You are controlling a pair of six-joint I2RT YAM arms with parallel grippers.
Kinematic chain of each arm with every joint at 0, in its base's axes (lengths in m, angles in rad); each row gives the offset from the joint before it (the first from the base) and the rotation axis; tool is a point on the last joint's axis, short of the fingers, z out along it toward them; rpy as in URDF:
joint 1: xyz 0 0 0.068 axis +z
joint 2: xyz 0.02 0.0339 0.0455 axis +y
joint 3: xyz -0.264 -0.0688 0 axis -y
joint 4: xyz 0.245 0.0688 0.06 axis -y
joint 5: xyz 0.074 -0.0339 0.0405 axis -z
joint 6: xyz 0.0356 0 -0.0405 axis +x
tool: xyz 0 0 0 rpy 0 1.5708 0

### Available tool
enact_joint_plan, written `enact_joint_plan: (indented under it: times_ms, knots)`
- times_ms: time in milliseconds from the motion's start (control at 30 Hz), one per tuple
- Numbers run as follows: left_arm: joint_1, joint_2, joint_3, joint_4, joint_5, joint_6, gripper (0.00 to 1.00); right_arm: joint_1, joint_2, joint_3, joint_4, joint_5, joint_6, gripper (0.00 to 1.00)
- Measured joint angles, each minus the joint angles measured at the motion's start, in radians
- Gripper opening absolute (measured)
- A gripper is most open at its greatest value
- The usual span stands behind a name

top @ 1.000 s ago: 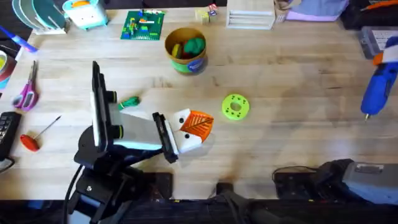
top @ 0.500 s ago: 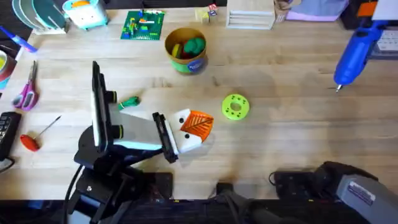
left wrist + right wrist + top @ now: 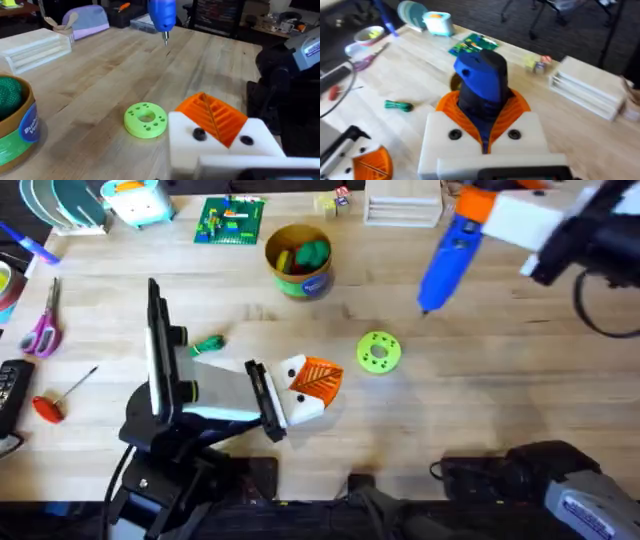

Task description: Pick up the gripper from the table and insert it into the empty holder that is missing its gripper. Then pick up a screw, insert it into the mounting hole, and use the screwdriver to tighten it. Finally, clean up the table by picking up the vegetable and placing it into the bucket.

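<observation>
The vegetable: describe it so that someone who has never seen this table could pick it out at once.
Start at the yellow-tan bucket near the table's far edge, then come toward the arms' bases and to the left. The vegetable lies on bare wood beside the left arm's upright black link. It is small, bright green and stringy, unlike the flat lime-green disc with holes on the other side of the left gripper.

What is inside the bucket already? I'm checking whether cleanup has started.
The bucket holds a rounded green toy with red and yellow pieces beside it. Whatever lies beneath them is covered. The vegetable lies on the table.
</observation>
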State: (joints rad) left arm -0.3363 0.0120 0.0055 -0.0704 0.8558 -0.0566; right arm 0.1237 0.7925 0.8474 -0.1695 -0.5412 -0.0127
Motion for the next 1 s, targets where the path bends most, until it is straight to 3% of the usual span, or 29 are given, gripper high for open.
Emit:
enact_joint_plan:
  times_ms: [200,433,700,1000]
  knots:
    - [0.0,0.0,0.0,0.0,-0.004,0.0,0.016,0.278,0.05,-0.008,0.274,-0.029,0.046,0.028]
    - [0.0,0.0,0.0,0.001,-0.007,-0.001,0.016,0.481,0.16,-0.008,0.484,-0.044,0.062,0.028]
    - [0.0,0.0,0.0,0.001,-0.007,-0.001,0.016,0.626,0.218,-0.008,0.582,-0.044,0.082,0.028]
    - [0.0,0.0,0.0,0.001,-0.007,-0.001,0.016,0.676,0.274,-0.008,0.589,-0.05,0.122,0.028]
